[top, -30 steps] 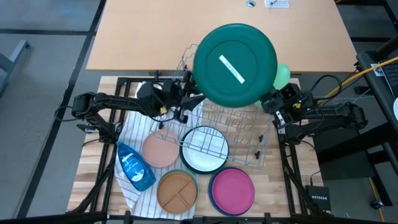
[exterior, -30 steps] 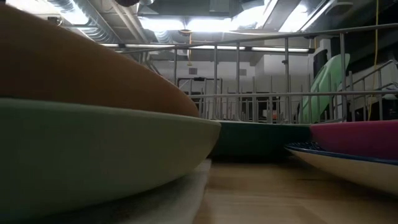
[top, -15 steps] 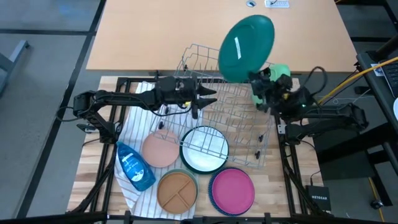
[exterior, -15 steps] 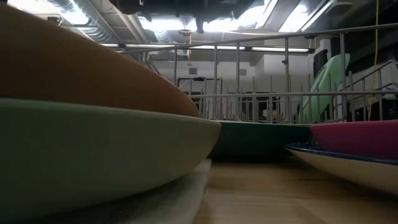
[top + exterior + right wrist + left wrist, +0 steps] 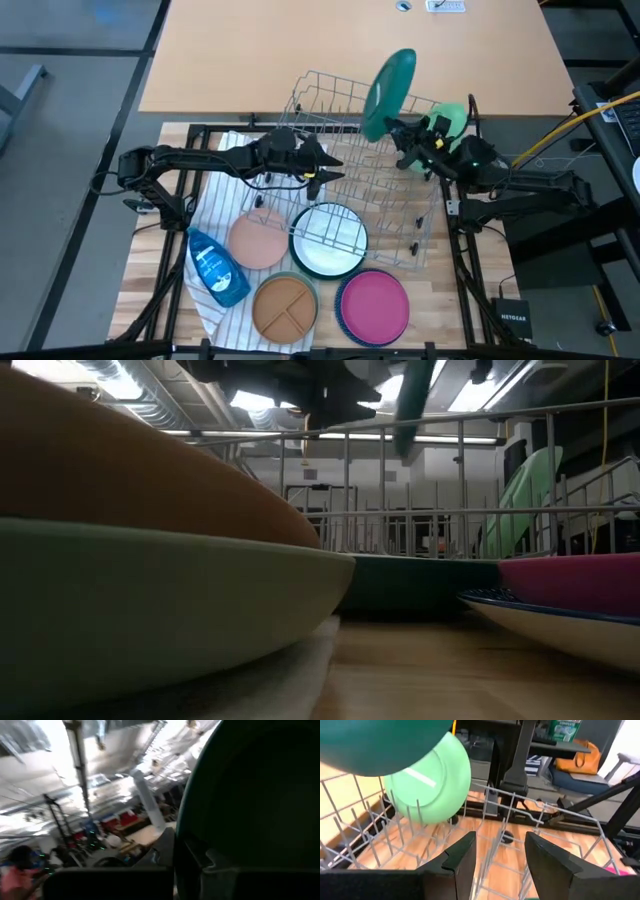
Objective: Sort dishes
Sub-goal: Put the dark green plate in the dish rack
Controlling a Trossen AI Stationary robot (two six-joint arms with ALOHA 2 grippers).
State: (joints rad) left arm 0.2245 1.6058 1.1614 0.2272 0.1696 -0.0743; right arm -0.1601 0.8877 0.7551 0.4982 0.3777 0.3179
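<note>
While the right gripper (image 5: 402, 140) clenches the rim of a round dark green plastic plate (image 5: 386, 92), the plate stands nearly on edge above the far side of the grey wire dish rack (image 5: 362, 185). A light green plate (image 5: 434, 785) (upright in the rack's far right corner) sits just behind it. The left gripper (image 5: 322, 166) hovers over the rack's left part, fingers (image 5: 460, 857) spread and empty. Peach, white, tan and magenta dishes lie on the table in front.
</note>
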